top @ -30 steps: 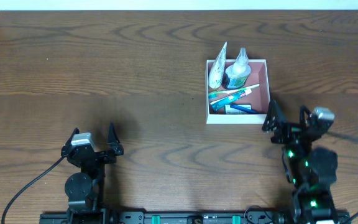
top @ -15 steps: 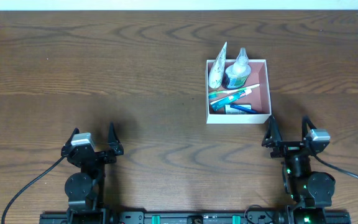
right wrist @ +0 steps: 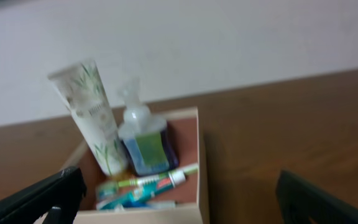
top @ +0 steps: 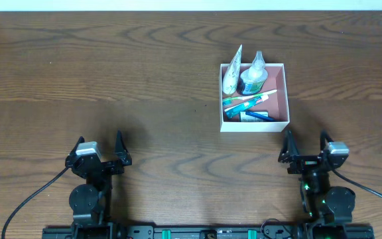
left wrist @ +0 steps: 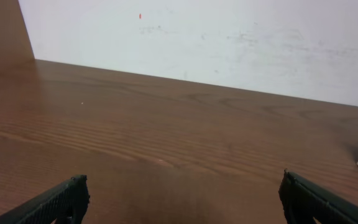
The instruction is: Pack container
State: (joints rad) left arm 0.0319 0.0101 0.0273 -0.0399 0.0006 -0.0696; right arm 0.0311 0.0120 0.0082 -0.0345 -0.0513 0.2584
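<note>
The container (top: 280,93) is a square white box with a dusty-pink inside, on the table right of centre. In it stand a white tube (top: 232,72) and a clear bottle with blue liquid (top: 252,76); a toothpaste tube (top: 246,101) and a toothbrush lie in it. The right wrist view shows the container (right wrist: 192,162) with the tube (right wrist: 92,118) and the bottle (right wrist: 143,140). My right gripper (top: 305,146) is open and empty, just in front of the container. My left gripper (top: 99,147) is open and empty at the front left, far from it.
The brown wooden table (top: 111,79) runs back to a white wall (left wrist: 197,37). The arm bases and a rail sit at the front edge (top: 211,232).
My right arm has drawn back from beside the container's front right corner towards the front edge and turned straight. The left arm has not moved.
</note>
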